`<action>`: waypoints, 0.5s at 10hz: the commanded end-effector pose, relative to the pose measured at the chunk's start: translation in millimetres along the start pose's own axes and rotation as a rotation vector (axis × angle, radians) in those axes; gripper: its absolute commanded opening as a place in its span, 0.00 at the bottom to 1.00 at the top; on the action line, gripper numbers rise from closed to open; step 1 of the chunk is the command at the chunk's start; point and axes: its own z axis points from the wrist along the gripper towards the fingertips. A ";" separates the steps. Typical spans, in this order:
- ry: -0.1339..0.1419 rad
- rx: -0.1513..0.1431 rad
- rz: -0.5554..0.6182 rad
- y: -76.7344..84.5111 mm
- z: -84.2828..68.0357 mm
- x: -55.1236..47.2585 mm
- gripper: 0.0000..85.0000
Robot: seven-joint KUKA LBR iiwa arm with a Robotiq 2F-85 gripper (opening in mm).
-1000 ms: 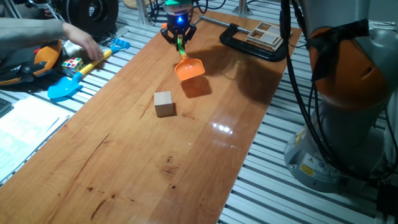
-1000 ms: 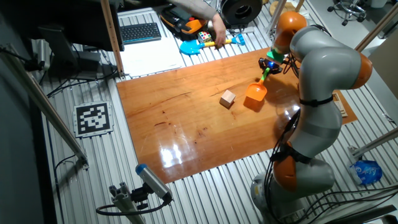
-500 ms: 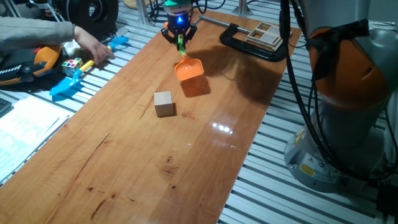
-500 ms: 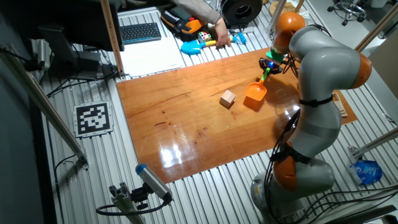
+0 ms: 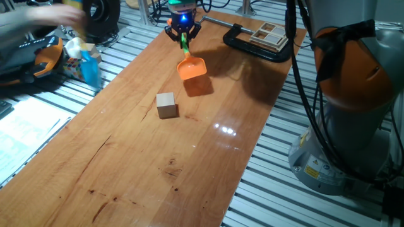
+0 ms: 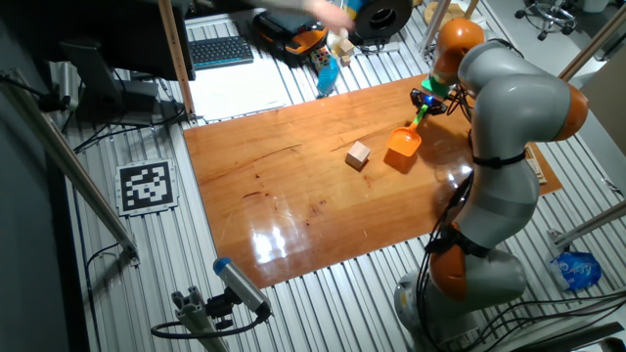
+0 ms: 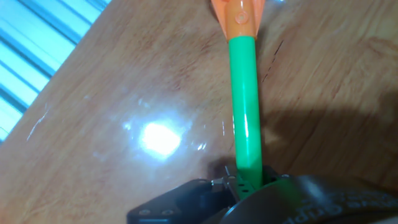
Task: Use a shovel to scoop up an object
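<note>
Gripping the small orange-bladed, green-shafted plastic toy shovel (image 5: 190, 62) by its upper shaft in the closed two-finger gripper (image 5: 183, 28), blade angled down toward the wooden table (image 5: 126, 164), likely for sliding under the plain light-brown wooden cube (image 5: 166, 104) lying near, apart.

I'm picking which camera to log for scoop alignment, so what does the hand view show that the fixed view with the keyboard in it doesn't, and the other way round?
Only the hand view shows, up close, the green shaft running from the gripper to the orange neck of the shovel; the scoop's front edge is cut off.

Only the fixed view shows the wooden cube lying apart from the scoop, the whole arm, and the keyboard.

Both show the gripper shut on the shovel above the wooden table.
</note>
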 end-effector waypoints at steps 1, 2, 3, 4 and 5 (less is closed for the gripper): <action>0.002 -0.009 0.008 0.4 -0.3 -0.9 0.00; -0.010 -0.027 0.033 3.9 -4.6 -1.9 0.00; -0.037 -0.034 0.053 6.5 -8.4 1.2 0.00; -0.052 -0.043 0.075 9.0 -12.0 4.1 0.00; -0.072 -0.046 0.086 10.3 -13.9 6.1 0.00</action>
